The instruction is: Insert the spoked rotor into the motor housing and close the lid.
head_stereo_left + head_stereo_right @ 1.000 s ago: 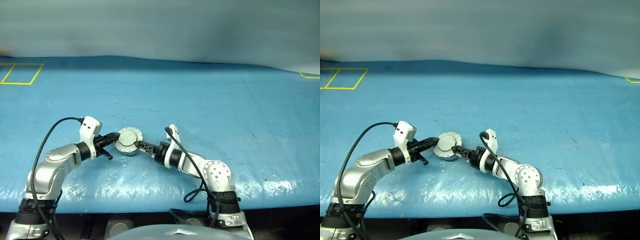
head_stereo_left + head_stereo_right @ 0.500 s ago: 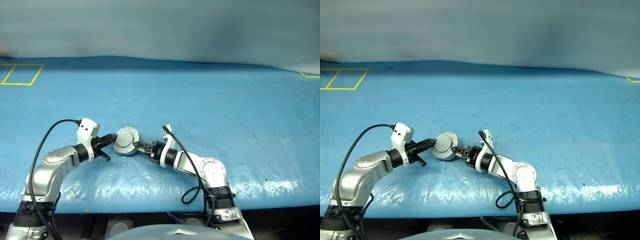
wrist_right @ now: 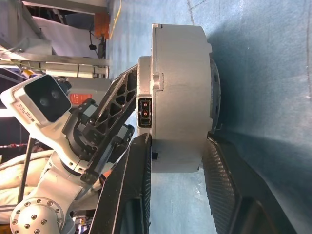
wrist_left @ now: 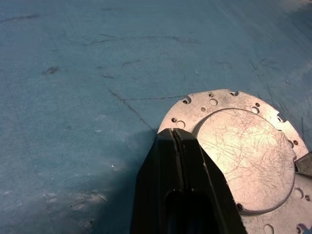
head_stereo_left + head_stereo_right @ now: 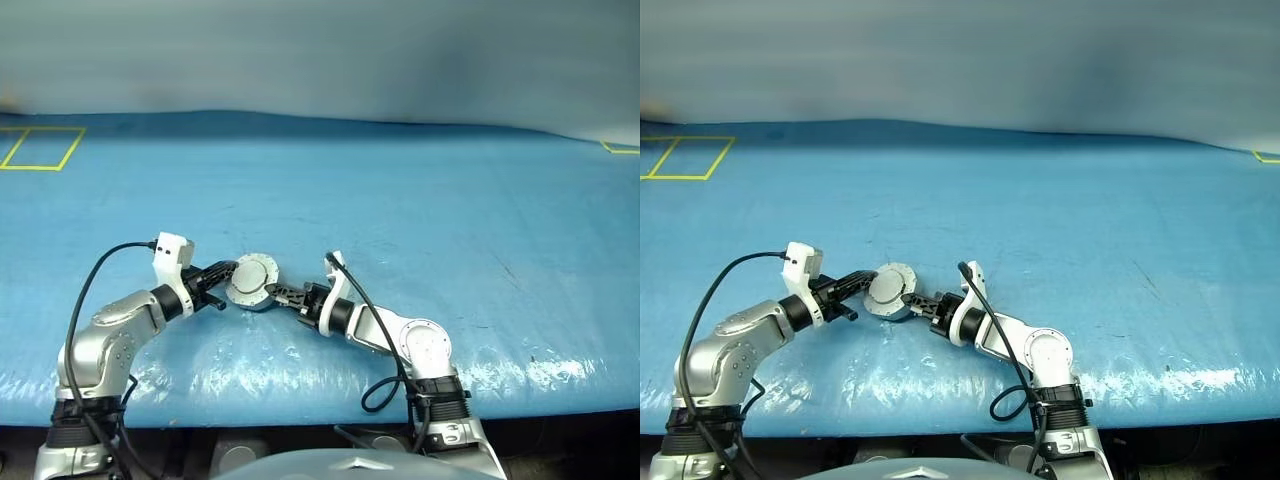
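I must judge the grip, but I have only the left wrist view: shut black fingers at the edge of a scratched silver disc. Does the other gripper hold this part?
Observer: Yes. The right gripper has one finger on each side of the motor housing, apparently clamping it.
Operator: Is the lid seated?
Observer: The lid lies flat against the housing's rim; I see no gap.
Operator: Does the part lie flat on the table?
Observer: No, it is tilted, with the lid turned toward the left gripper. I cannot tell whether it touches the blue table.
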